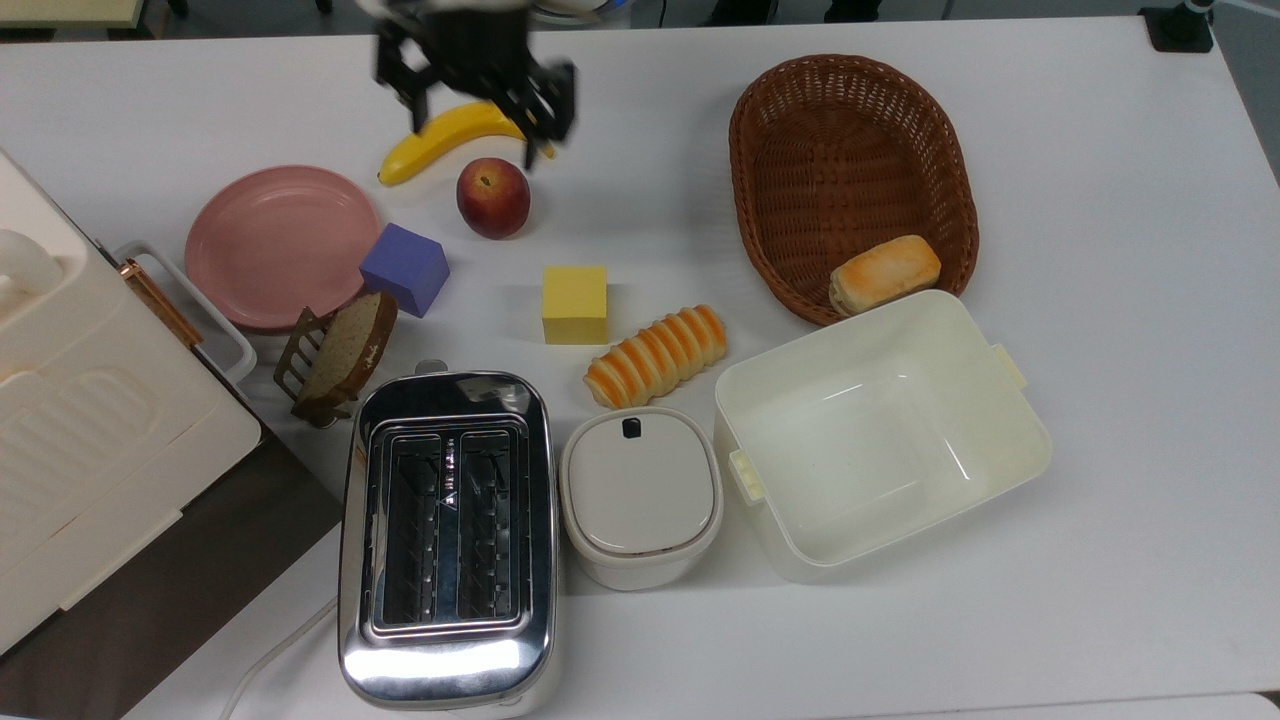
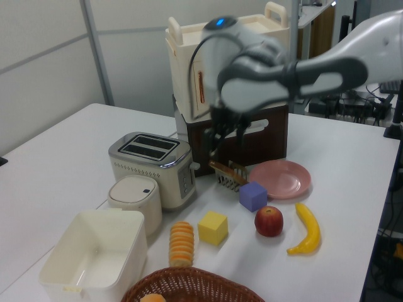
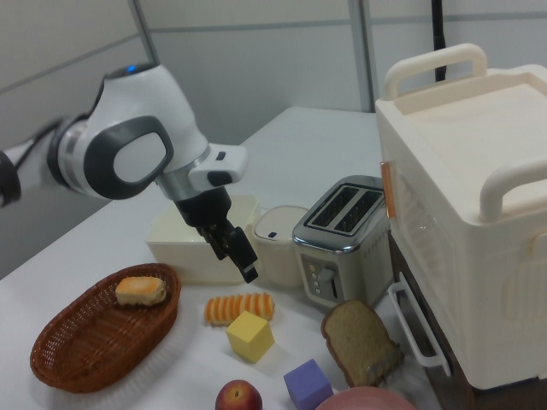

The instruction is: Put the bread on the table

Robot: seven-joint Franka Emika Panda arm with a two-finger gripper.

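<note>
Well away from my claw (image 1: 478, 95), toward the top view's lower right, the long ridged roll of bread with orange-and-cream stripes (image 1: 656, 356) lies flat on the plain white tabletop (image 1: 1100, 200). Its long axis runs on a slant, one end toward the yellow foam cube (image 1: 575, 304), the other toward the open cream plastic box (image 1: 880, 430), just above the small white lidded pot (image 1: 641, 495). I hang raised over the yellow banana (image 1: 462, 133) and the red apple (image 1: 493, 197), fingers spread wide and holding nothing. The roll sits apart from the brown wicker basket (image 1: 855, 160) and touches no fingers, so I judge the placing done and no reach needed.
</note>
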